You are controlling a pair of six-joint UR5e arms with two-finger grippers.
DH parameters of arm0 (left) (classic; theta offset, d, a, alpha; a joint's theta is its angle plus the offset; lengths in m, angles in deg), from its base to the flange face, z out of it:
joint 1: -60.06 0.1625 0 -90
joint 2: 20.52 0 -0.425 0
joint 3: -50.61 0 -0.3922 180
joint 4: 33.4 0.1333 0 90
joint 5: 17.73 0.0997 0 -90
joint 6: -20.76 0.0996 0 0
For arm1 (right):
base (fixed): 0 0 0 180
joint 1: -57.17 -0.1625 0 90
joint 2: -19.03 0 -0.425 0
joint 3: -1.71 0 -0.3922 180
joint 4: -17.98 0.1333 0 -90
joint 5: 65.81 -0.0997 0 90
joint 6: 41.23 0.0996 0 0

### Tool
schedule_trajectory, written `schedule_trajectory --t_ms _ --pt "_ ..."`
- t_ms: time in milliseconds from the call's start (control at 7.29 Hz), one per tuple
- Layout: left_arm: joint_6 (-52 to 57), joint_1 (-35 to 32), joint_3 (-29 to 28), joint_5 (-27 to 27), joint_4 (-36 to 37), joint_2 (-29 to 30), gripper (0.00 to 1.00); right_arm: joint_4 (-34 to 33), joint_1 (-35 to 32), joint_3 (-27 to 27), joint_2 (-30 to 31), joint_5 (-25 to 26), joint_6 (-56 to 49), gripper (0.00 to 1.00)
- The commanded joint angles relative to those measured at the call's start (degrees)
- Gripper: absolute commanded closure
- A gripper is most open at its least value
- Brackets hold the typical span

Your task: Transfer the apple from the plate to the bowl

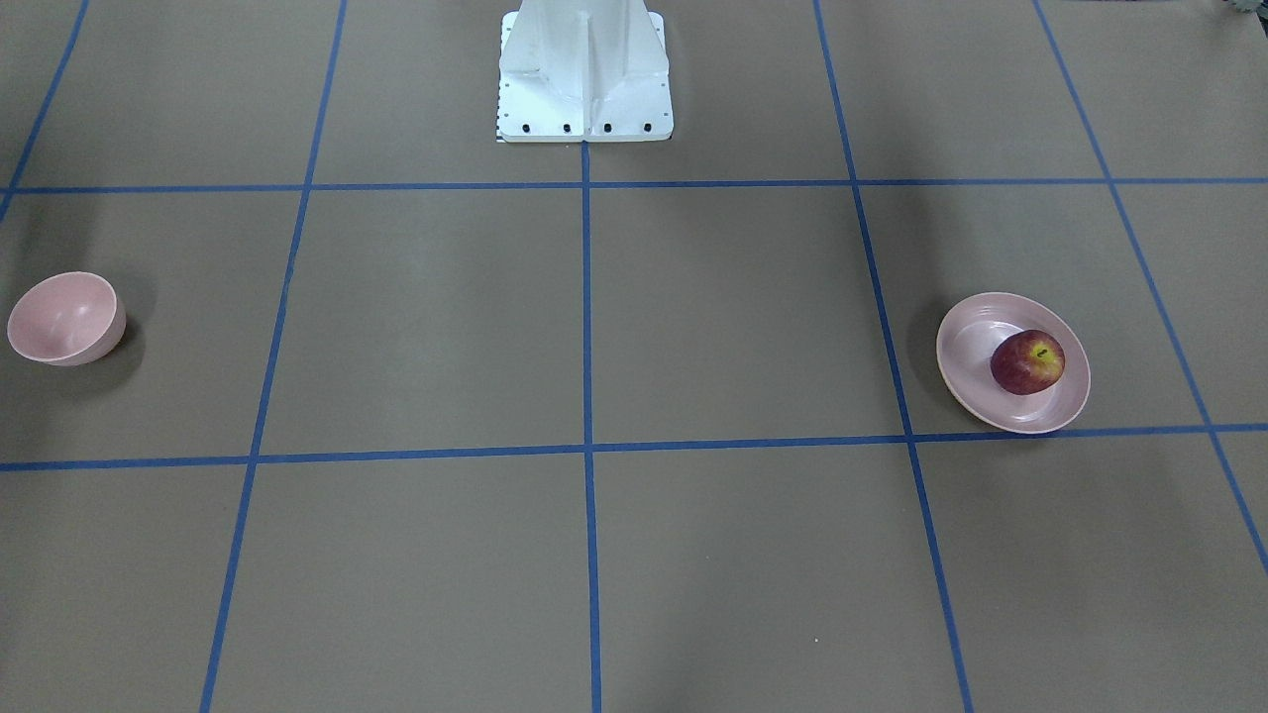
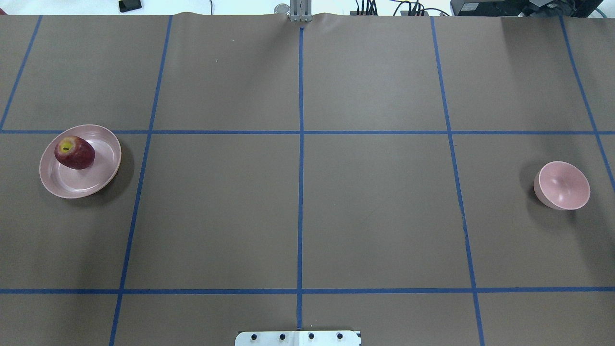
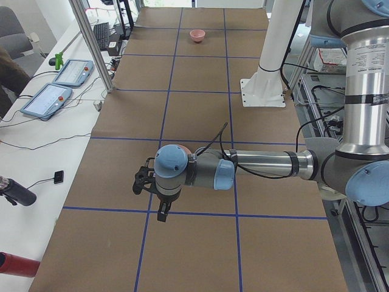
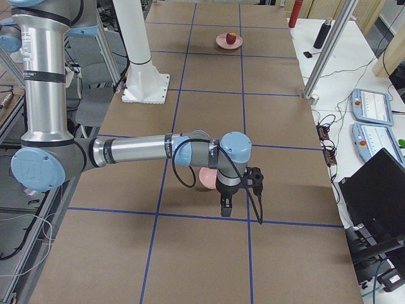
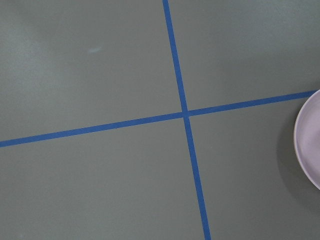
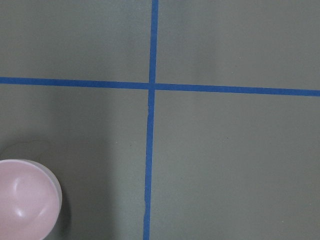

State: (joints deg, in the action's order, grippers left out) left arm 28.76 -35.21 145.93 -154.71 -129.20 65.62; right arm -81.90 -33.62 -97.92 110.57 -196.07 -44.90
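The dark-red apple (image 1: 1028, 361) (image 2: 74, 152) lies on the wide pink plate (image 1: 976, 332) (image 2: 81, 182) at the table's end on the robot's left. The small deep pink bowl (image 1: 64, 317) (image 2: 563, 185) stands empty at the opposite end. My left gripper (image 3: 161, 212) shows only in the exterior left view, hanging above the table; it is open. My right gripper (image 4: 226, 207) shows only in the exterior right view, near the bowl (image 4: 205, 179); I cannot tell its state. The left wrist view shows the plate's edge (image 5: 310, 140); the right wrist view shows the bowl (image 6: 25, 205).
The white robot base (image 1: 584, 79) (image 2: 298, 338) stands at mid table. Blue tape lines (image 2: 301, 192) grid the brown table. An aluminium post (image 3: 91, 42) and control pendants (image 3: 45, 100) stand along the operators' side.
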Motion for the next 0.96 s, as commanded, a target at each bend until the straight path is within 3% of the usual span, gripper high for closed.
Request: schedule_trajectory --t_ms 0,549,824 --pt "-0.5 0.0 0.8 0.0 0.0 -0.2 0.0 0.3 0.3 -0.3 -0.4 0.0 0.0 0.0" --pt "-0.5 0.2 1.5 -0.2 -0.3 -0.5 0.0 0.5 0.4 -0.5 -0.7 0.4 0.3 0.0" --pt "-0.5 0.2 1.2 -0.6 0.2 -0.9 0.0 4.0 0.4 -0.4 -0.4 0.2 0.6 0.0"
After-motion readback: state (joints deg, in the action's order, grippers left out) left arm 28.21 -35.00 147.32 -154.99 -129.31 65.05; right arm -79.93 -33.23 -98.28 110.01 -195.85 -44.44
